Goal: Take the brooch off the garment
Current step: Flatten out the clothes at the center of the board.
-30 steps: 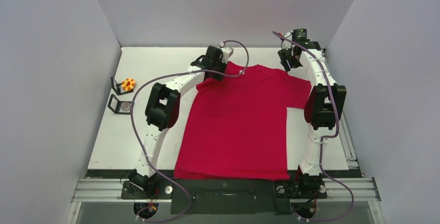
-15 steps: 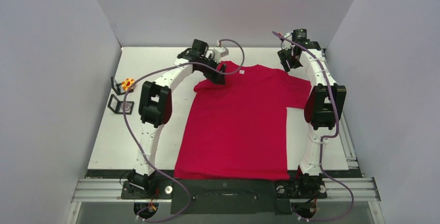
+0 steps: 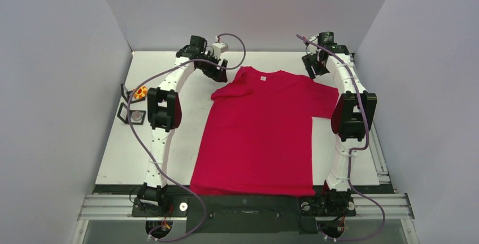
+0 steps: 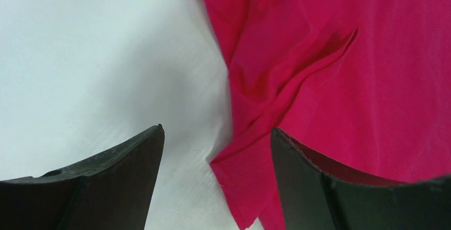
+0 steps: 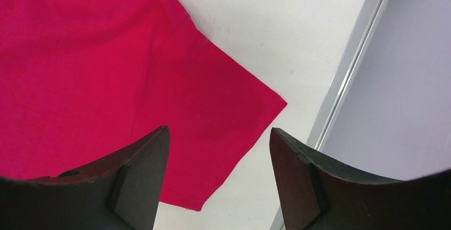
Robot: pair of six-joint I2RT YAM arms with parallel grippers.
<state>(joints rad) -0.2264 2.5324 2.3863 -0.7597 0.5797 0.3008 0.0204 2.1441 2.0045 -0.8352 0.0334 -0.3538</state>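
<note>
Now the shirt (image 3: 260,136) is lying flat in the middle of the surface (image 3: 118,159), neck pointing to 12 o'clock and hem to 6, with a small white label (image 3: 262,77) showing inside the neckline. Its sleeve (image 3: 229,92) at 10 o'clock is lying rumpled and folded over itself. The left tool (image 3: 216,73) is hanging at the shirt's 11 o'clock, just beside that sleeve, its jaws standing wide with nothing between them. The right tool (image 3: 312,66) is hanging at the shirt's 1 o'clock, over the edge of the smooth far sleeve, and is likewise gaping wide and gripping nothing. The brooch (image 3: 140,92), a small orange flower shape, is sitting off the shirt at the surface's 9 o'clock edge, well apart from the cloth, touching a black stand (image 3: 125,93), with a second stand (image 3: 127,114) lying just at its 6 o'clock
</note>
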